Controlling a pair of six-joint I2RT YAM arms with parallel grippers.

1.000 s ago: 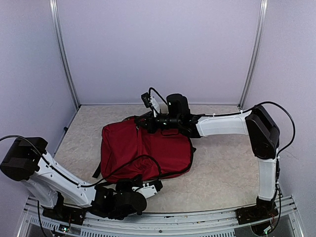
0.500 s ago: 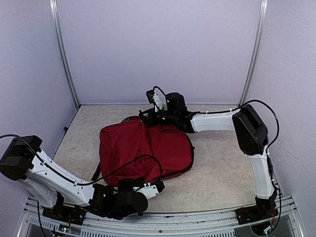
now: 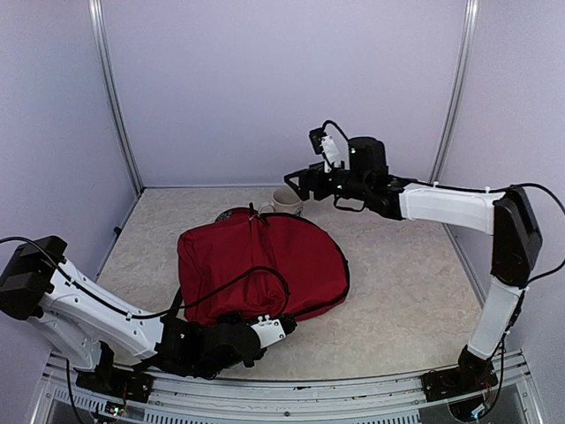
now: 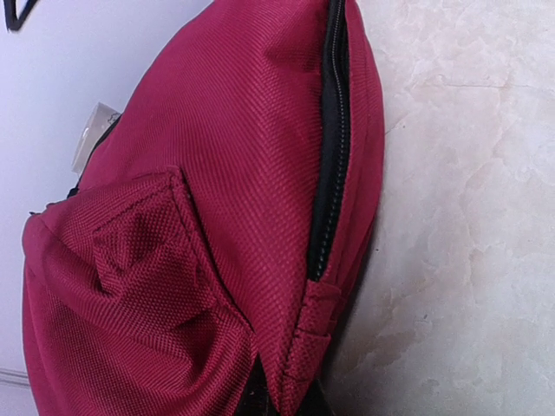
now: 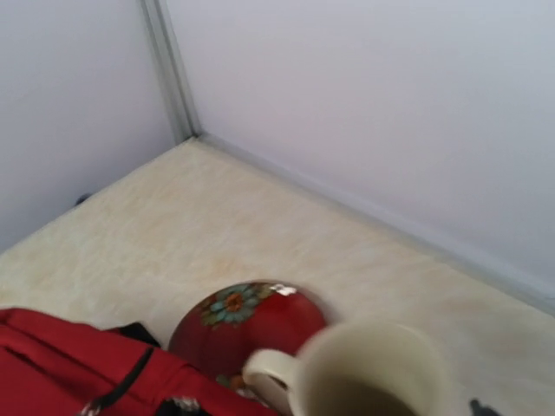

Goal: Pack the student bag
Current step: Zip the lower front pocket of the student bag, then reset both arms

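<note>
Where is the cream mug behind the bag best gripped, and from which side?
Pinch the mug by its rim wall from above, on the side away from its handle. It stands upright with the mouth open, and the handle points at the red bowl, leaving little room there.

Lifts the right gripper (image 3: 296, 183) off the far edge of the student bag (image 3: 265, 261), up and rightward — uncovers a cream mug (image 3: 287, 201) just behind the bag.
</note>
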